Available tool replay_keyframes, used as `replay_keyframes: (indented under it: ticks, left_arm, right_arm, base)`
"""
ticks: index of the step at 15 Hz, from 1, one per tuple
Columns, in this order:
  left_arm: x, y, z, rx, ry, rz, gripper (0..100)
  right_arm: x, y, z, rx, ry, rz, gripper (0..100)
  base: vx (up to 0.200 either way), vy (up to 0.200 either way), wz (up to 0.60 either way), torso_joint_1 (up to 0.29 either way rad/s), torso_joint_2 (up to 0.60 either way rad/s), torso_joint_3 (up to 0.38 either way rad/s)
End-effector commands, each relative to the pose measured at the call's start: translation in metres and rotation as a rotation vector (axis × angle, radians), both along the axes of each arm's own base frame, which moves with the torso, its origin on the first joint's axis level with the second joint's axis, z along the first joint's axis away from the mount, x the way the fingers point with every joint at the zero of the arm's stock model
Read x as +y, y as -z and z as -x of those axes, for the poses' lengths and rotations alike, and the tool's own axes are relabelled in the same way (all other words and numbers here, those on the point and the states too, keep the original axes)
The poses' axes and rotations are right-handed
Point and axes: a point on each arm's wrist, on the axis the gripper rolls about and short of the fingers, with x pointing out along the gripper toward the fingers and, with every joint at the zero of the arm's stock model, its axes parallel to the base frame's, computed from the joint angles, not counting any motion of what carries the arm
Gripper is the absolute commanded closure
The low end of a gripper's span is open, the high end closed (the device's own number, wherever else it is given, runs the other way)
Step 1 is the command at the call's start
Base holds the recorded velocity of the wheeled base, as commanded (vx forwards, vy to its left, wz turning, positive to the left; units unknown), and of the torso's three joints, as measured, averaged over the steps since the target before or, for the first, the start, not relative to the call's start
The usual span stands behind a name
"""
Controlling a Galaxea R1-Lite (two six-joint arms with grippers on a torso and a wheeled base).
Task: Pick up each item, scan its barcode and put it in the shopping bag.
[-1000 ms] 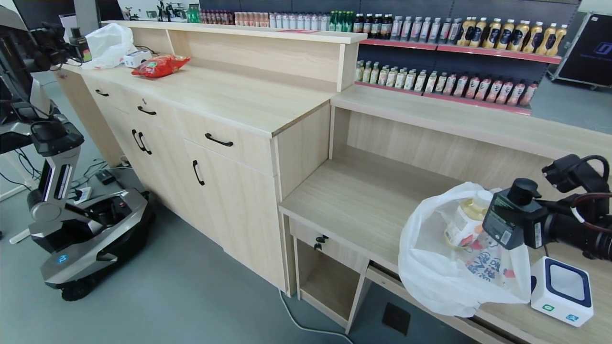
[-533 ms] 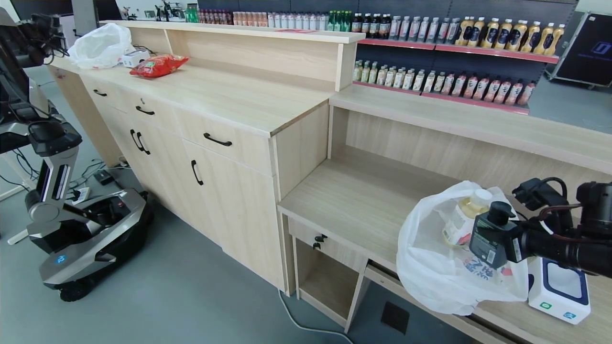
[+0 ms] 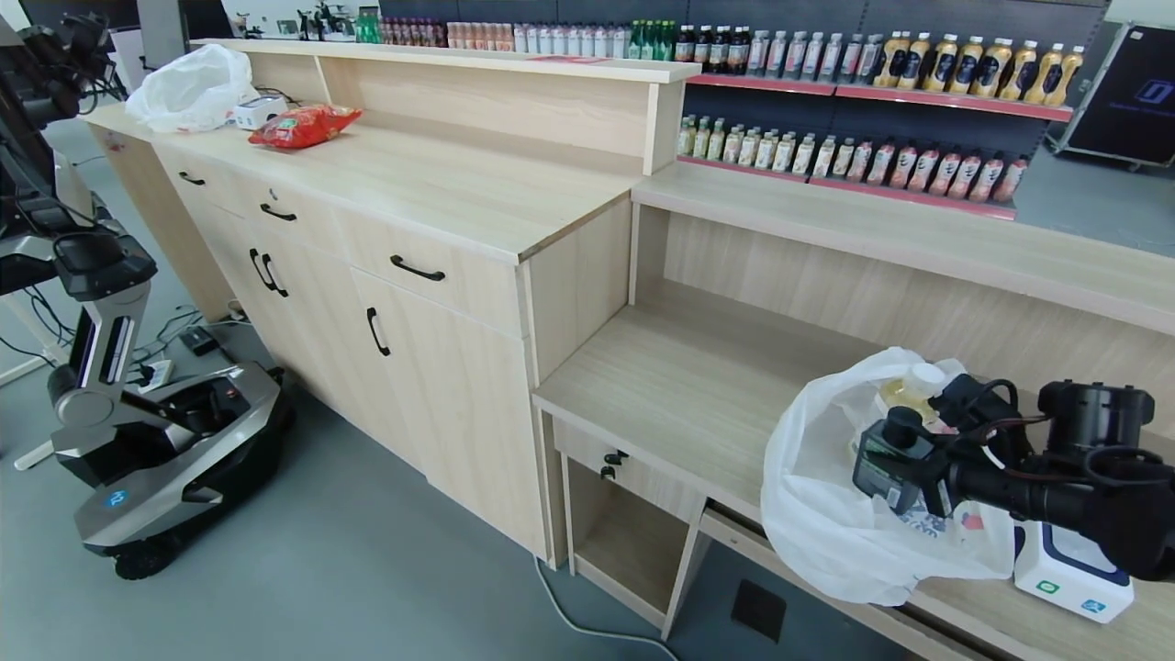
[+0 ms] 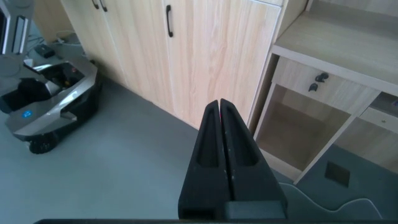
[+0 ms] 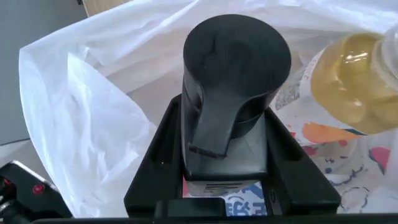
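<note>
Bottle (image 5: 235, 81), dark with a black cap, sits near upright, cap toward 12 o'clock, clamped in my right hand (image 3: 904, 482) at the shopping bag (image 3: 826, 532) mouth, 4 o'clock on the bench (image 3: 698, 386). Inside I see a yellow drink bottle (image 3: 909, 390) and a printed packet (image 5: 339, 146). My left hand (image 4: 219, 102) is pressed together, empty.

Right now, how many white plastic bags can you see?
2. The shopping bag on the low counter at right; a second bag at the tall counter's far left end.

Shopping bag (image 3: 826, 523) thin plastic; bottle (image 5: 236, 74) cap matt; counter (image 3: 698, 386) probably laminate.
</note>
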Motion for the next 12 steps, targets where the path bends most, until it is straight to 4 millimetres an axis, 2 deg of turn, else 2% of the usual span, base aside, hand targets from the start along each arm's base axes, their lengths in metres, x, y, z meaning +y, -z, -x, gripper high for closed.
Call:
replay_keyframes:
  ticks: [1,5,9,12]
  left_arm:
    - [0.0,0.0,0.0,0.0,-0.001,0.0,100]
    - [0.0,0.0,0.0,0.0,-0.001,0.0,100]
    - [0.0,0.0,0.0,0.0,-0.001,0.0,100]
    - [0.0,0.0,0.0,0.0,-0.001,0.0,100]
  right_arm:
    - [-0.001,0.02,-0.012,0.029,-0.033,-0.02,100]
    - [-0.001,0.04,-0.027,0.004,-0.093,-0.045,100]
    - [-0.001,0.055,-0.033,0.011,-0.112,-0.057,100]
    - [-0.003,0.058,-0.038,0.006,-0.111,-0.055,100]
  base:
    - [0.0,0.0,0.0,0.0,0.0,0.0]
    - [0.0,0.0,0.0,0.0,0.0,0.0]
    - [0.0,0.0,0.0,0.0,0.0,0.0]
    - [0.0,0.0,0.0,0.0,0.0,0.0]
